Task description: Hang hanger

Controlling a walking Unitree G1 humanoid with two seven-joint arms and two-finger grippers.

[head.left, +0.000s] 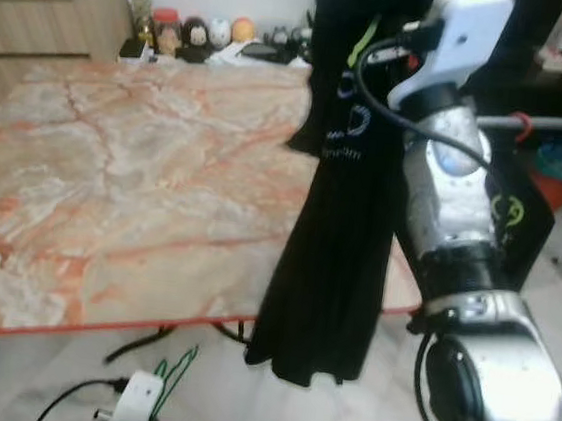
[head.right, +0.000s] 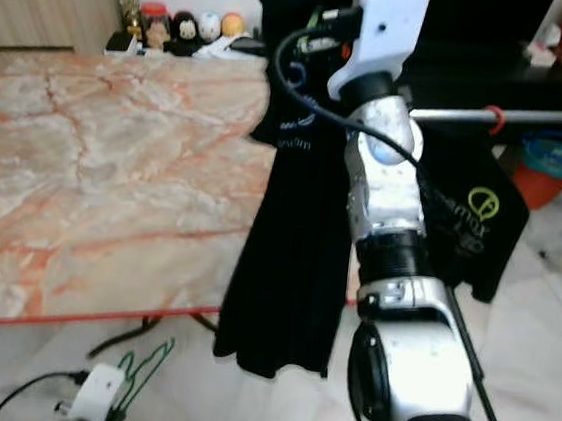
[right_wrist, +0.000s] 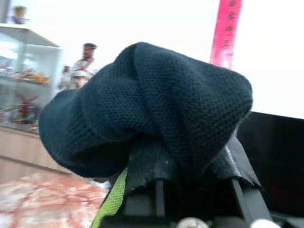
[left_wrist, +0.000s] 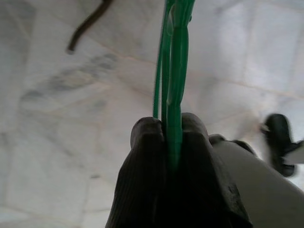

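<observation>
Low over the floor (left_wrist: pixel 57 118), the left gripper (left_wrist: pixel 172 130) has its fingers (left_wrist: pixel 142 171) pinched tight on a green hanger (left_wrist: pixel 175 71), which juts out beyond the fingertips. Raised, the right gripper (right_wrist: pixel 190 156) clamps a dark shirt (head.left: pixel 331 256) bunched over its fingers, hanging beside the table (head.left: pixel 114 173).

Head eyes look down, sharing the marble table (head.left: pixel 114 173); wrist cameras sit close.

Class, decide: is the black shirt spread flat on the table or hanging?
Hanging. The black shirt dangles bunched from the raised right tool, beside the marble table.
</observation>
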